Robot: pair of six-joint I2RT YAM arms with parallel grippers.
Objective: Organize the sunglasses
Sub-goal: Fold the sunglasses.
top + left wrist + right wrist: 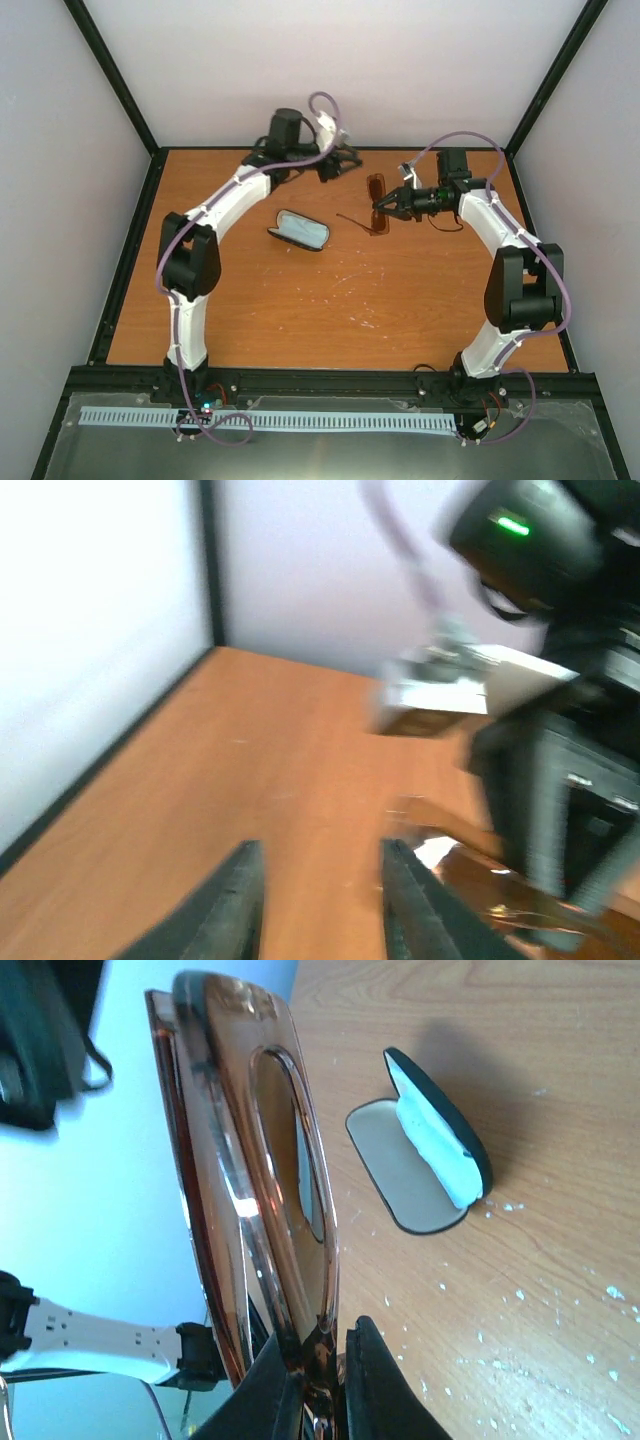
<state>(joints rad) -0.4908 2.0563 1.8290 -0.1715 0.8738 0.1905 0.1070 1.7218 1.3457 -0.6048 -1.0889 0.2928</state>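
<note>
The sunglasses point(377, 188), with reddish-brown lenses, were over the right rear part of the wooden desk point(300, 310). The right gripper point(387, 207) was clenched on the frame between the two lenses, and one thin temple arm stuck out to the left. To their left, apart from them, an open black glasses case point(300, 231) lay on the desk with a pale blue cloth point(435, 1140) inside. The left gripper point(320, 910) hung near the back wall, its jaws parted and holding nothing.
</note>
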